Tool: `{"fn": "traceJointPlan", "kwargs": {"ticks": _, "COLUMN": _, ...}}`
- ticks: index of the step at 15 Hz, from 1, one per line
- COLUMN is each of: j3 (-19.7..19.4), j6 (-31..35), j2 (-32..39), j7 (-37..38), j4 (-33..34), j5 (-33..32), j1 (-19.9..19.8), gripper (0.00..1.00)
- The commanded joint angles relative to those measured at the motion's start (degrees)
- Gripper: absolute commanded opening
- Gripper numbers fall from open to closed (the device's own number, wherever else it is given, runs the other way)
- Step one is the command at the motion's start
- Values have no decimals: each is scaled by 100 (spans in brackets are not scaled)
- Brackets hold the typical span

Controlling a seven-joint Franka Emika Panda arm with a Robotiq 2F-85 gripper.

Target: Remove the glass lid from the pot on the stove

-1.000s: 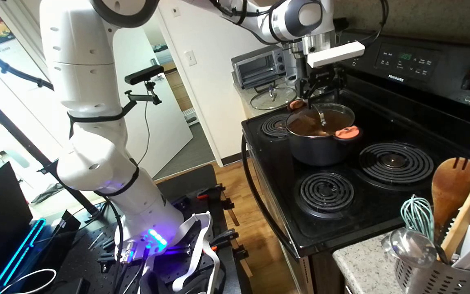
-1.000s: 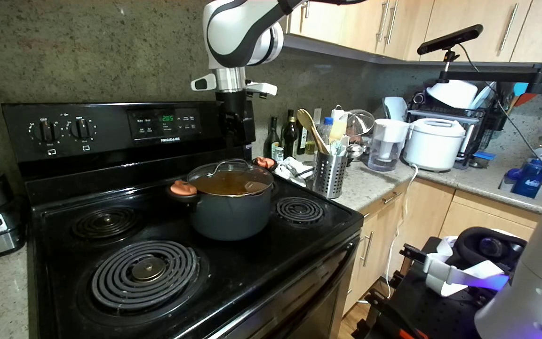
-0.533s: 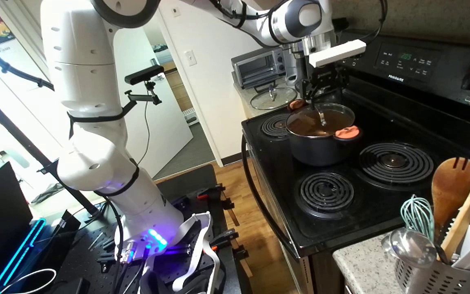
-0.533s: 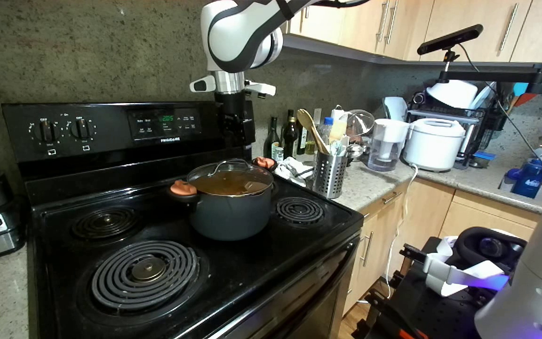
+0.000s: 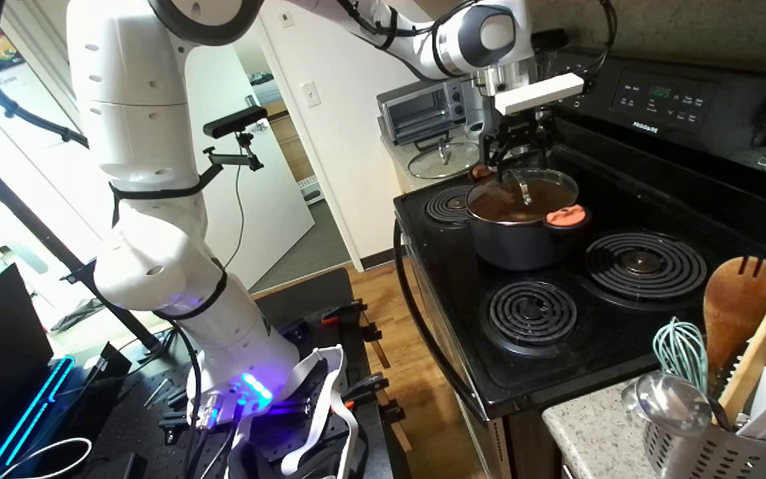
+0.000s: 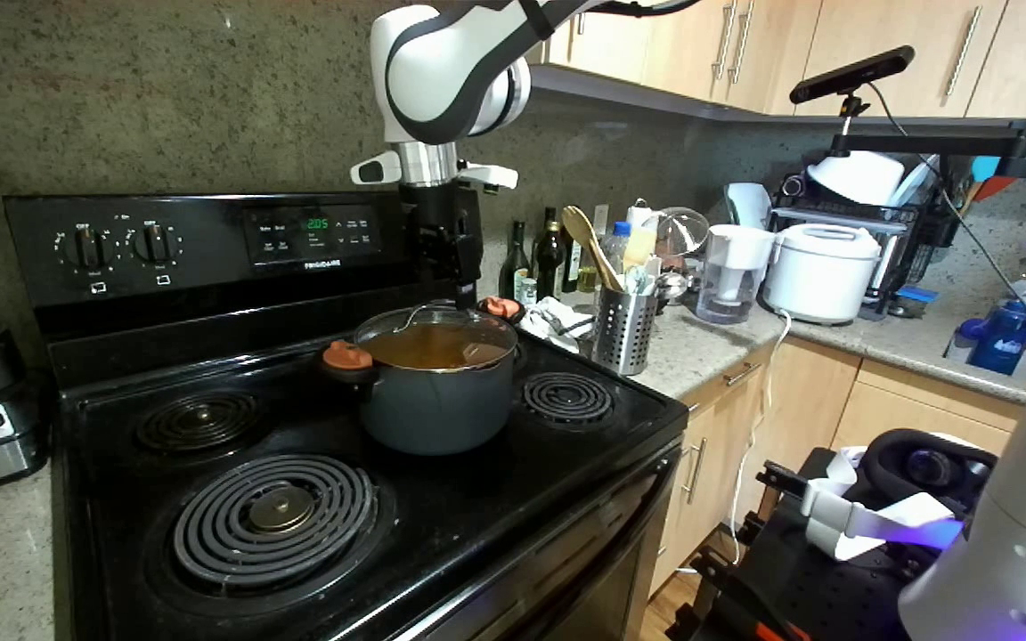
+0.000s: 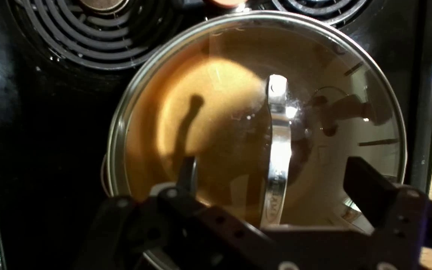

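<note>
There's the glass lid (image 7: 246, 131), seated on the pot (image 6: 437, 409), its metal handle (image 7: 280, 150) showing between the fingers (image 7: 366, 183) of the gripper (image 7: 272, 161) in the wrist view — those parted wide, an exterior view alone catching the toaster oven (image 5: 416, 116), another lid (image 5: 459, 161) near it.

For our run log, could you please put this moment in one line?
end effector: open, over glass lid; lid: on pot; pot: on stove

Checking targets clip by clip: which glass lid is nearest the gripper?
The glass lid on the pot: the open gripper hangs over it, unlike the counter lid by the toaster oven.
</note>
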Motion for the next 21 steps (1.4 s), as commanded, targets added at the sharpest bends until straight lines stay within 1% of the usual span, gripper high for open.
{"fn": "traceJointPlan", "kwargs": {"ticks": 1, "j3": 89, "j6": -19, "j2": -143, "j7": 71, "j4": -148, "j5": 136, "j1": -1, "gripper": 100}}
{"fn": "traceJointPlan", "kwargs": {"ticks": 4, "j3": 166, "j6": 2, "j2": -147, "j7": -54, "j4": -149, "j5": 355, "j1": -71, "gripper": 100}}
{"fn": "traceJointPlan", "kwargs": {"ticks": 7, "j3": 268, "j6": 94, "j2": -162, "j7": -264, "j4": -188, "j5": 822, "j1": -193, "gripper": 100}}
{"fn": "traceJointPlan", "kwargs": {"ticks": 10, "j3": 251, "j6": 116, "j2": -161, "j7": -321, "j4": -195, "j5": 1052, "j1": -193, "gripper": 100}}
{"fn": "traceJointPlan", "kwargs": {"ticks": 17, "j3": 177, "j6": 236, "j2": -150, "j7": -296, "j4": -231, "j5": 954, "j1": -197, "gripper": 100}}
{"fn": "traceJointPlan", "kwargs": {"ticks": 21, "j3": 145, "j6": 508, "j2": -159, "j7": -263, "j4": -323, "j5": 812, "j1": -186, "gripper": 100}}
